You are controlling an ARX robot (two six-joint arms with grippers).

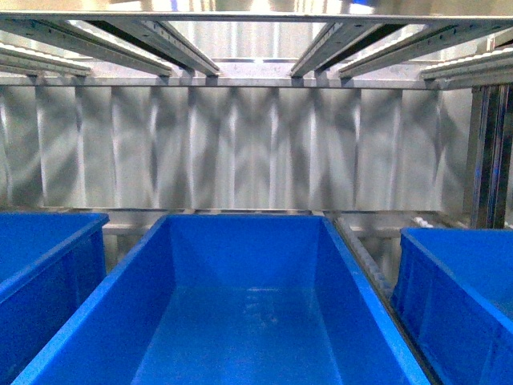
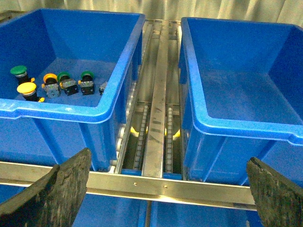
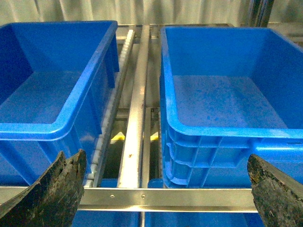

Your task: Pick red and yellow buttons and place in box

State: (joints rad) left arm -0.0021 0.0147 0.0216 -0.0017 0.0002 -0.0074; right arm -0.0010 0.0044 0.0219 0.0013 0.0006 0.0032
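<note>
In the left wrist view, two yellow buttons (image 2: 26,89) (image 2: 49,78) lie in a blue bin (image 2: 71,111) among green-capped switches (image 2: 19,71). No red button is in view. The box (image 1: 240,233), a deep blue bin, stands empty in the middle of the front view. It also shows in the left wrist view as the empty box (image 2: 236,127), across a metal roller track. My left gripper (image 2: 169,161) hangs open in front of the two bins, holding nothing. My right gripper (image 3: 166,158) is open too, in front of two empty blue bins (image 3: 52,127) (image 3: 227,132). Neither arm shows in the front view.
Blue bins (image 1: 48,241) (image 1: 457,265) flank the middle one in the front view. A metal roller track (image 2: 158,113) runs between the bins, and a metal crossbar (image 2: 165,187) lies just below both grippers. A corrugated metal wall (image 1: 240,144) and overhead rails close the back.
</note>
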